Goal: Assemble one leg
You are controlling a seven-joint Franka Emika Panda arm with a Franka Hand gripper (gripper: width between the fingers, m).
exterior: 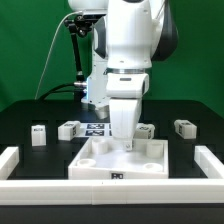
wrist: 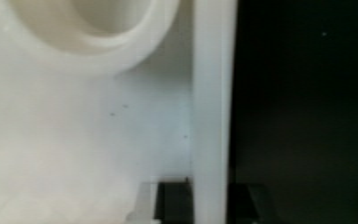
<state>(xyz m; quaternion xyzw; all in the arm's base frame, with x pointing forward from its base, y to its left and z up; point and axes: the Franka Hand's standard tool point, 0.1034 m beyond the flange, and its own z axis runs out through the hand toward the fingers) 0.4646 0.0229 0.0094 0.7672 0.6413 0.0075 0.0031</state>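
Several small white legs with black-and-white tags stand on the black table behind the tray: two at the exterior view's left (exterior: 40, 133) (exterior: 68, 128) and two at its right (exterior: 146, 128) (exterior: 184, 127). The large white tray-like part (exterior: 100, 160) lies in the middle. My gripper (exterior: 128, 143) reaches down onto its far rim. In the wrist view the rim wall (wrist: 211, 100) runs between my two dark fingers (wrist: 172, 205), and the gripper (wrist: 211, 192) is closed on it. A round recess (wrist: 105, 25) of the tray shows beside it. No leg is held.
The marker board (exterior: 96, 128) lies behind the tray between the legs. A low white frame borders the table at the exterior view's left (exterior: 10, 158), right (exterior: 212, 160) and front (exterior: 60, 190). A black stand with cables (exterior: 78, 60) rises behind the arm.
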